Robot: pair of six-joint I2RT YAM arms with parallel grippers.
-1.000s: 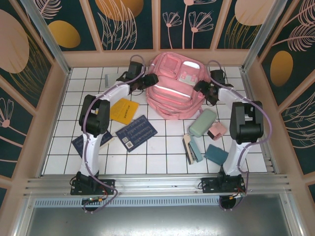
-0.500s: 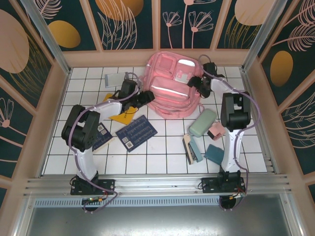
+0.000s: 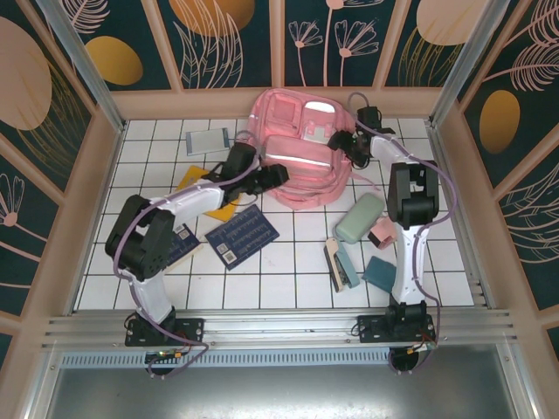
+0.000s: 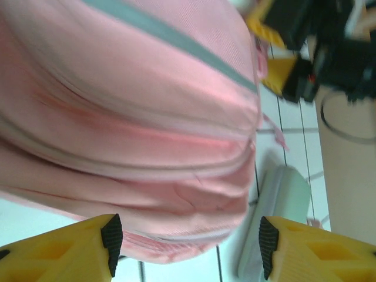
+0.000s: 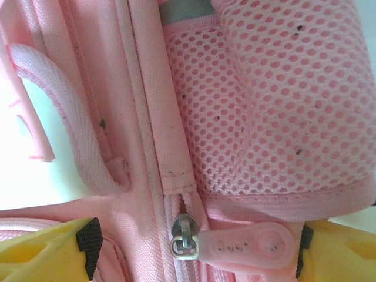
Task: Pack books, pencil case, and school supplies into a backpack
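Observation:
The pink backpack [image 3: 301,161] lies at the back of the table. My left gripper [image 3: 276,175] is open at its near-left side; in the left wrist view the bag's bulging lower edge [image 4: 135,117] sits between the wide yellow fingers [image 4: 88,247]. My right gripper [image 3: 342,141] is open at the bag's right side, with the pink zipper pull [image 5: 247,245] lying between its jaws below a mesh pocket [image 5: 276,106]. The yellow-orange book [image 3: 192,179] lies partly under the left arm. The navy book [image 3: 242,236] and grey book [image 3: 207,140] lie flat. The mint pencil case [image 3: 360,217] lies right of centre.
A pink block [image 3: 384,231], a teal pad [image 3: 383,272] and a stapler-like piece [image 3: 339,264] lie at the near right. Another dark flat item [image 3: 181,243] sits under the left arm. Wooden walls [image 3: 113,157] close in the tiled table.
My left gripper swung down and right along the backpack's left side to its near edge. The right gripper shifted left onto the bag's side. The backpack slid slightly back and left.

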